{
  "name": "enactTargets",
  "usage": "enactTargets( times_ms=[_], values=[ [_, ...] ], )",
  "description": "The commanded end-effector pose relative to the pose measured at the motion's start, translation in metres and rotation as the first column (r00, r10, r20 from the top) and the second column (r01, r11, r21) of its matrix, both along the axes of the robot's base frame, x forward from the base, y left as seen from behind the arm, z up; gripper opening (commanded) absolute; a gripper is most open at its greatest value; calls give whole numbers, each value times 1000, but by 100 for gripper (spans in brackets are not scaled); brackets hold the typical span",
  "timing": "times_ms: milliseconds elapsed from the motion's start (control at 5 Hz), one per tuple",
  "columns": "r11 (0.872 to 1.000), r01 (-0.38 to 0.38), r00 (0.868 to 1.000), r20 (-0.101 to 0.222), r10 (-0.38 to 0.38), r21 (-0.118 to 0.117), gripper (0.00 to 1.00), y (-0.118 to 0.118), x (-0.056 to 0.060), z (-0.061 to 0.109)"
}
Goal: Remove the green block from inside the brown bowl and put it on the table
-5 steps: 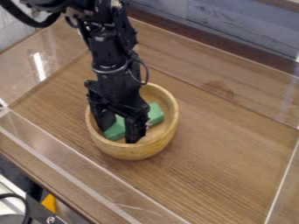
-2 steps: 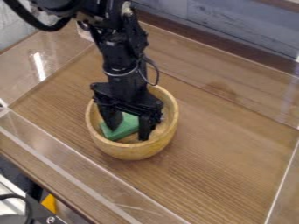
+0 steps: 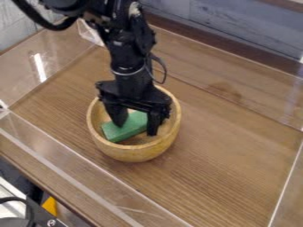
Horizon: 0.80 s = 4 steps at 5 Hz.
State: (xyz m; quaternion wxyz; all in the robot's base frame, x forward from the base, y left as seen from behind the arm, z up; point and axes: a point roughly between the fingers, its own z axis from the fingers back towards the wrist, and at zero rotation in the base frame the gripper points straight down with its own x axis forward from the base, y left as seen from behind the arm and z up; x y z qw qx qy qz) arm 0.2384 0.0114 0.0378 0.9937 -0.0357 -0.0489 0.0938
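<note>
The green block (image 3: 120, 129) lies inside the brown bowl (image 3: 133, 148), which sits on the table (image 3: 225, 168) near its front acrylic wall (image 3: 130, 202), while the black gripper (image 3: 137, 121) points down into the bowl, fingers spread wide astride the block, not clamping it.

Clear acrylic walls (image 3: 71, 182) (glare-streaked), pale backdrop (image 3: 249, 22) behind.
</note>
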Motion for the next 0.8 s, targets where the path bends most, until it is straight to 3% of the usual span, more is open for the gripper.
enactTargets(
  times_ms=[0, 400, 600],
  values=[
    [1000, -11, 998, -62, 11, -2, 100, -2, 0, -20],
    [999, -48, 997, -68, 48, 2, 100, -4, -5, -31],
    [1000, -4, 997, -72, 4, 5, 100, 0, -5, -42]
  ],
)
